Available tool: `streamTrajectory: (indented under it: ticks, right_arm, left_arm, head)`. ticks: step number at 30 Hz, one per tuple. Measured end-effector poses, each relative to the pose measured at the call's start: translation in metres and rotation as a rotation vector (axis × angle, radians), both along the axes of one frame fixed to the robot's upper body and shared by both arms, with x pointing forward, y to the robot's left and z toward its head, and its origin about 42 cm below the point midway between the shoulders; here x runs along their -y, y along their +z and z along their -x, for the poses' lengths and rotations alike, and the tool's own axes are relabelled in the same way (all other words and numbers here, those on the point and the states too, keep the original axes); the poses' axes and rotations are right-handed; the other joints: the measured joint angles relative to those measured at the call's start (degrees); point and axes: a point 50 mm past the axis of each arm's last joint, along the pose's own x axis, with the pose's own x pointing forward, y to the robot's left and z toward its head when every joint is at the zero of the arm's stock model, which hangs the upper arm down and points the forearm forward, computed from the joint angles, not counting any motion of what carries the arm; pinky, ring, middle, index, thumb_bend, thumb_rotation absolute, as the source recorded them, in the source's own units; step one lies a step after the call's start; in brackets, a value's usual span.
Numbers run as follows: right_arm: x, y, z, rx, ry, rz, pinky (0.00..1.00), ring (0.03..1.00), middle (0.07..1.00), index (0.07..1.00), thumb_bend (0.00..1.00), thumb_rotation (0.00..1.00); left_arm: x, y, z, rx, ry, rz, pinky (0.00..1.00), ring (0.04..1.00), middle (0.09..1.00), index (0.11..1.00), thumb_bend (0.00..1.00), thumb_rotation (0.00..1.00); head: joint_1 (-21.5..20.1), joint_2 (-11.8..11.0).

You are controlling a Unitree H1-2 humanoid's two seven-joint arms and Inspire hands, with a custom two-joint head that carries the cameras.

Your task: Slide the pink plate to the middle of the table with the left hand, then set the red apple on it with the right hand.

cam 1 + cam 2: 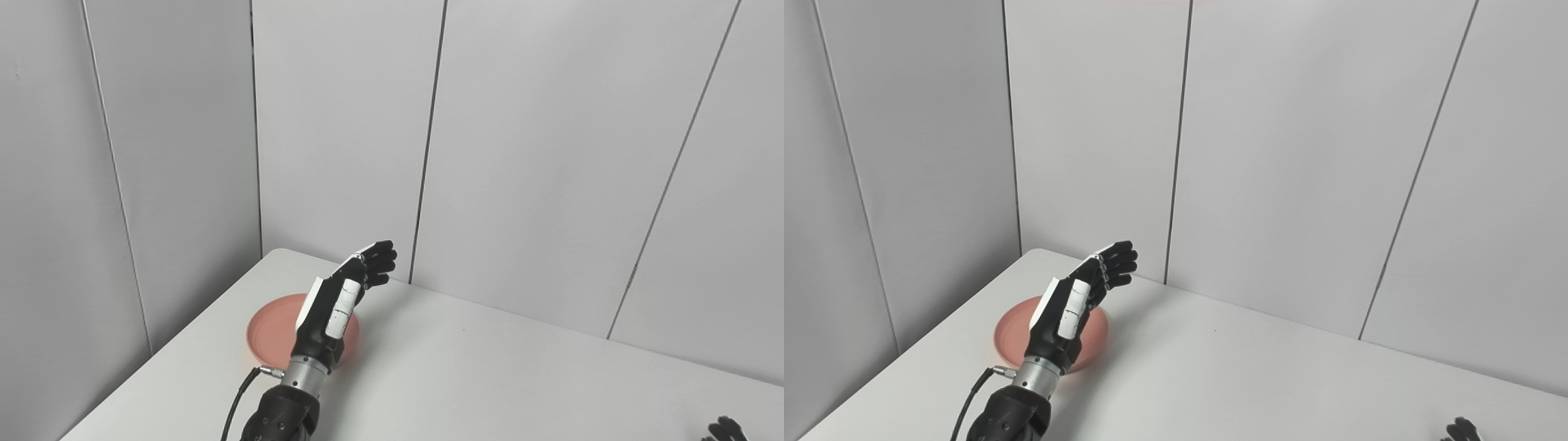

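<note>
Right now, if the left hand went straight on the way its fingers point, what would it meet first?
Probably the wall behind the table. The left hand is over the plate, and nothing shows ahead, though depth is unclear.

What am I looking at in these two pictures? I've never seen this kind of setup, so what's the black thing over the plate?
Both pictures come from two cameras side by side on a humanoid robot's head, so they show one scene from slightly different spots. The black and white thing is the robot's left hand, reaching in from the bottom edge. It is open, fingers stretched out, above a pink plate near the left corner of a white table. It holds nothing; whether it touches the plate is unclear. At the bottom right corner, only the fingertips of the right hand peek in, too little to tell its pose. No apple is visible.
</note>
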Motion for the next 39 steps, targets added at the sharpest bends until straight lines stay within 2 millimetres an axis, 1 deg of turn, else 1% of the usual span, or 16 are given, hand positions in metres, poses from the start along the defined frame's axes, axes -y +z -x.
streamTrajectory:
  ticks: [4, 7, 9, 13, 18, 20, 21, 25, 28, 31, 35, 36, 39]
  right_arm:
    - [-0.002, 0.000, 0.000, -0.002, 0.030, 0.003, 0.95, 0.951, 0.957, 0.958, 0.97, 0.99]
    - [-0.002, -0.001, 0.000, -0.002, 0.032, 0.003, 0.94, 0.943, 0.949, 0.949, 0.99, 0.99]
    - [-0.002, 0.000, 0.001, -0.001, 0.031, 0.003, 0.94, 0.940, 0.945, 0.946, 1.00, 0.98]
    - [-0.002, 0.000, 0.001, 0.002, 0.031, 0.002, 0.94, 0.940, 0.947, 0.945, 1.00, 0.98]
    - [-0.002, 0.001, 0.003, 0.005, 0.029, 0.004, 0.94, 0.941, 0.948, 0.948, 1.00, 0.99]
    - [-0.002, 0.002, 0.003, 0.006, 0.027, 0.007, 0.94, 0.941, 0.948, 0.948, 1.00, 0.99]
    - [-0.002, 0.002, 0.003, 0.005, 0.024, 0.008, 0.94, 0.937, 0.944, 0.944, 1.00, 0.99]
    - [-0.002, 0.002, 0.006, 0.003, 0.018, 0.010, 0.94, 0.939, 0.943, 0.938, 1.00, 0.98]
    - [-0.002, 0.002, 0.006, 0.003, 0.019, 0.010, 0.94, 0.941, 0.945, 0.942, 1.00, 0.98]
    - [-0.002, 0.001, 0.006, 0.003, 0.019, 0.011, 0.95, 0.943, 0.942, 0.938, 1.00, 0.98]
    - [-0.001, 0.001, 0.007, 0.002, 0.018, 0.012, 0.94, 0.939, 0.941, 0.934, 1.00, 0.97]
    - [-0.001, 0.001, 0.007, 0.002, 0.018, 0.012, 0.92, 0.928, 0.932, 0.928, 1.00, 0.97]
    - [-0.002, 0.001, 0.006, 0.003, 0.019, 0.014, 0.91, 0.923, 0.928, 0.926, 1.00, 0.97]
  left_arm:
    - [-0.022, 0.004, -0.008, -0.008, 0.051, -0.021, 0.78, 0.819, 0.812, 0.800, 0.86, 1.00]
    - [-0.037, -0.001, -0.014, -0.035, 0.086, -0.036, 0.78, 0.830, 0.818, 0.803, 0.85, 1.00]
    - [-0.047, -0.004, -0.019, -0.055, 0.113, -0.042, 0.79, 0.833, 0.817, 0.823, 0.86, 1.00]
    - [-0.071, -0.008, -0.027, -0.081, 0.191, -0.057, 0.79, 0.819, 0.808, 0.819, 0.83, 1.00]
    - [-0.102, -0.019, -0.041, -0.108, 0.267, -0.051, 0.78, 0.792, 0.797, 0.808, 0.84, 1.00]
    - [-0.113, -0.024, -0.046, -0.129, 0.285, -0.040, 0.77, 0.792, 0.801, 0.810, 0.84, 1.00]
    - [-0.118, -0.025, -0.048, -0.131, 0.294, -0.028, 0.79, 0.802, 0.808, 0.813, 0.86, 1.00]
    - [-0.138, -0.031, -0.053, -0.162, 0.332, 0.000, 0.80, 0.807, 0.807, 0.821, 0.88, 1.00]
    - [-0.150, -0.037, -0.052, -0.177, 0.361, 0.005, 0.80, 0.812, 0.811, 0.822, 0.87, 1.00]
    - [-0.159, -0.049, -0.051, -0.207, 0.382, 0.026, 0.82, 0.826, 0.825, 0.833, 0.86, 1.00]
    - [-0.163, -0.064, -0.049, -0.244, 0.393, 0.050, 0.85, 0.834, 0.834, 0.842, 0.86, 1.00]
    - [-0.163, -0.066, -0.050, -0.247, 0.393, 0.061, 0.85, 0.830, 0.835, 0.841, 0.85, 1.00]
    - [-0.167, -0.076, -0.053, -0.282, 0.402, 0.080, 0.88, 0.829, 0.833, 0.843, 0.82, 1.00]
  head:
    - [0.09, 0.09]
    - [0.09, 0.09]
    - [0.00, 0.00]
    - [0.09, 0.18]
    - [0.00, 0.35]
    - [0.00, 0.44]
    - [-0.09, 0.44]
    - [-0.17, 0.53]
    - [-0.09, 0.62]
    - [-0.09, 0.62]
    - [-0.26, 0.70]
    - [-0.26, 0.70]
    - [-0.35, 0.88]
